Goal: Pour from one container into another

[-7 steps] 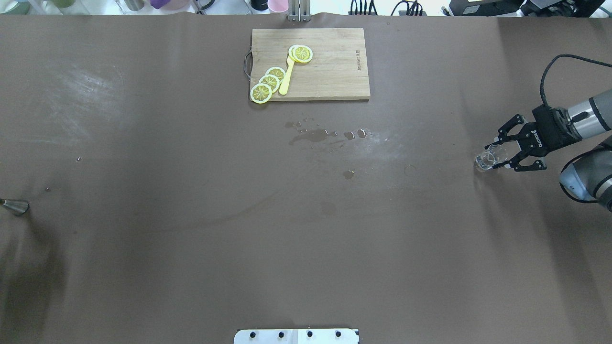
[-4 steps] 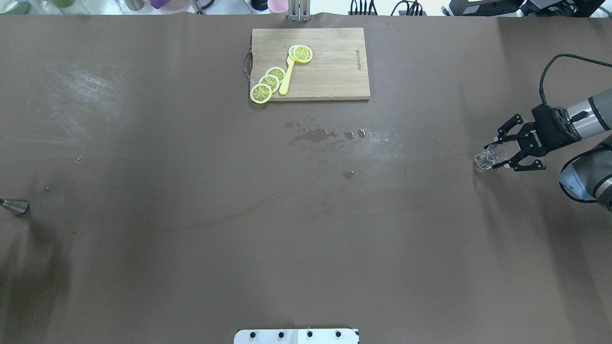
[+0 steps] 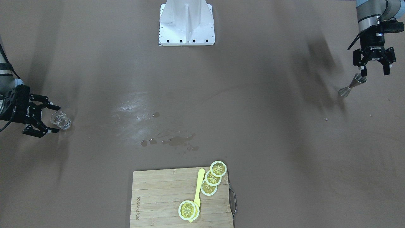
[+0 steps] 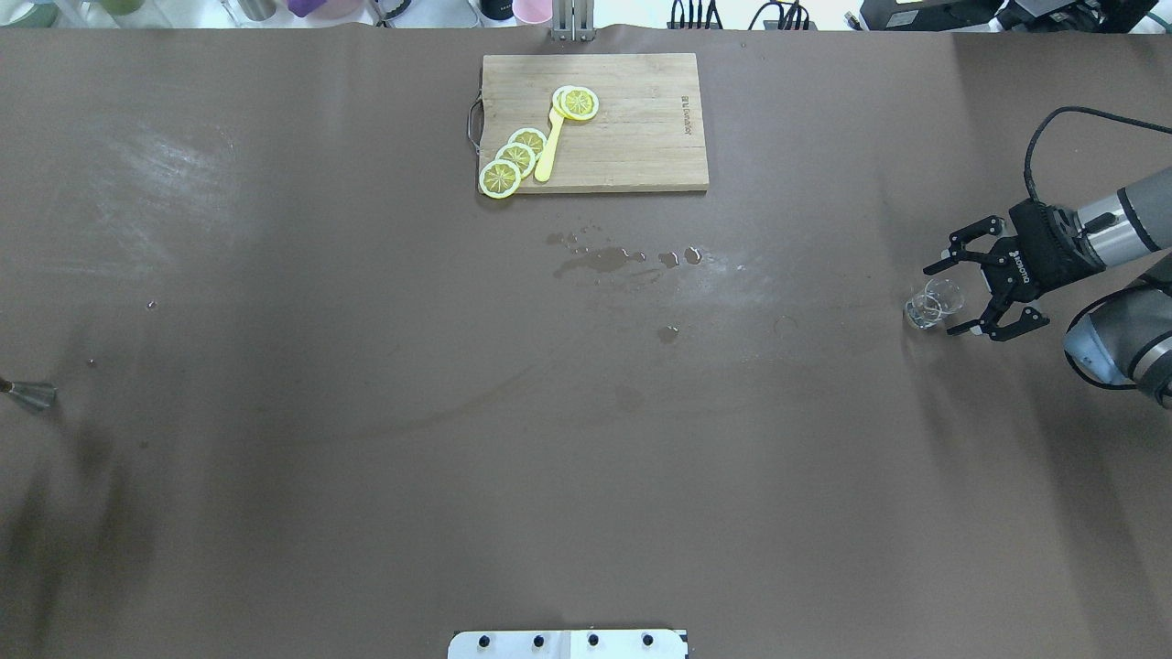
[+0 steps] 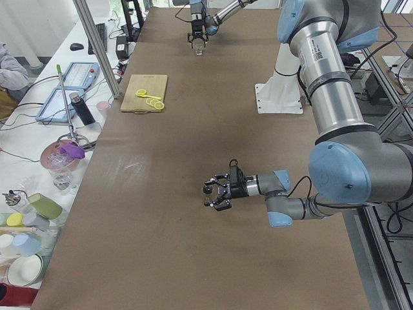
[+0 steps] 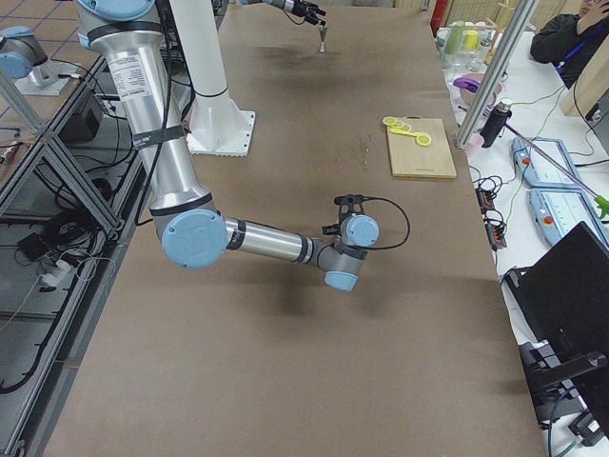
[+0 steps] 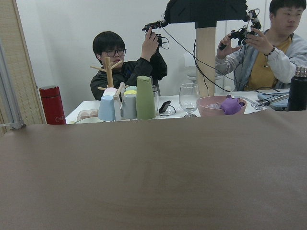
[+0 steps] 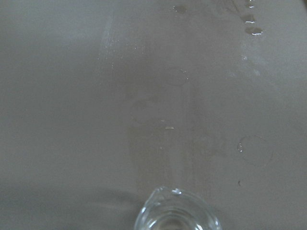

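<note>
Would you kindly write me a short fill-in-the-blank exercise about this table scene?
1. The right gripper, at the clear glass, is ___.
2. The spoon lying on the cutting board is coloured ___.
3. The metal jigger sits on the robot's ___ side.

Missing words: open; yellow; left.

Crops / unclear spots
Small clear glass beaker (image 8: 176, 213) cut by right wrist view's bottom edge. Silver double-cone metal jigger (image 4: 32, 395) clipped at overhead's left edge. Its rim doesn't touch the left gripper (image 3: 375, 71).
</note>
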